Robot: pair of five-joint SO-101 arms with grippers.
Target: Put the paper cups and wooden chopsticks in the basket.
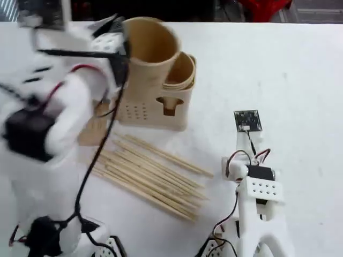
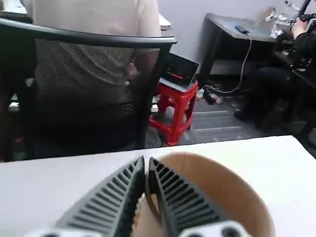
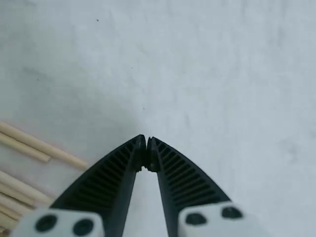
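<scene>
From above, your left gripper (image 1: 119, 51) pinches the rim of a paper cup (image 1: 153, 45) over the basket (image 1: 142, 113). A second cup (image 1: 181, 72) appears to sit inside the basket. The wooden chopsticks (image 1: 153, 172) lie in a loose bundle on the table (image 1: 289, 69), just in front of the basket.

At the left wrist, the jaws are clamped on the cup's wall. You seem to be in the placing step, so lower the cup and then let go.

At the right wrist, your right gripper (image 3: 146, 143) is closed on nothing and hangs over bare table near the chopstick ends. It must open before picking them up.
</scene>
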